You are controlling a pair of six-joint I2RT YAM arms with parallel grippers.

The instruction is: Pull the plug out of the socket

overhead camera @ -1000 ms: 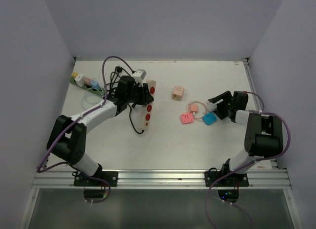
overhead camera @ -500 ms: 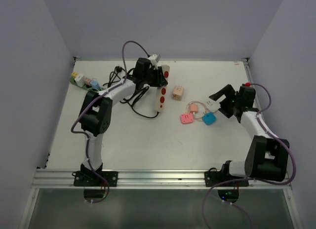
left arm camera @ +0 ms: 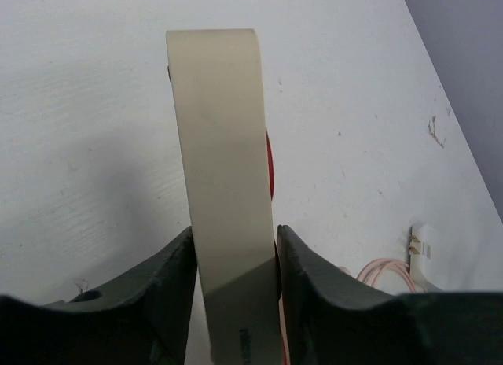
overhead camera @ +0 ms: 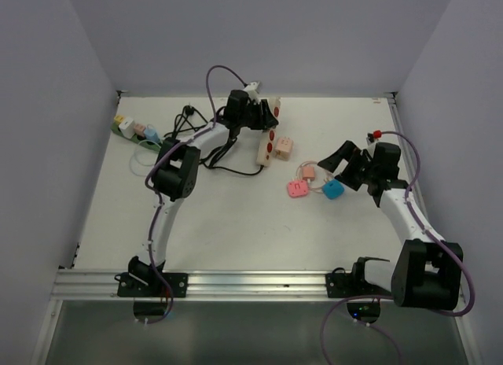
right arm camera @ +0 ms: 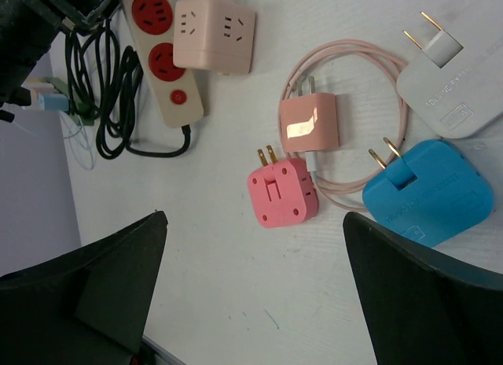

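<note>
Top external: socket point(overhead camera: 269, 145) is a cream power strip with red outlets and a black cord point(overhead camera: 228, 167). It sits at back centre of the surface point(overhead camera: 236, 223), tilted, with its far end raised in the left gripper point(overhead camera: 271, 113). The near end is just beside a beige cube adapter point(overhead camera: 284, 149); can't tell if that end rests on the surface.

Left wrist: jaws pinching the socket point(left arm camera: 224, 184) across its thickness, one finger point(left arm camera: 177, 274) on the outlet face and one on the back. Left arm is stretched far toward the back, elbow bent near the left-centre of the surface.

Right gripper point(overhead camera: 339, 167): jaws spread wide and holding nothing, hovering over the loose adapters. The arm rises from its base with the wrist angled left.

Versus 0.5 s ago, the socket has moved right and toward the back; it then hung further left, well apart from the cube. The right gripper has risen and shifted.

Right wrist: pink adapter point(right arm camera: 283, 192), blue adapter point(right arm camera: 428, 188), pink charger point(right arm camera: 309, 123) with a looped cable, and a white plug point(right arm camera: 456, 66) lie close together.

A green strip point(overhead camera: 135, 131) carrying coloured plugs sits far back left.

Hard to read:
- Left wrist shows the socket edge-on, with only a sliver of red, so the outlet faces are hidden.
- In right wrist, the socket's point(right arm camera: 161, 54) upper end is cut off by dark hardware.
</note>
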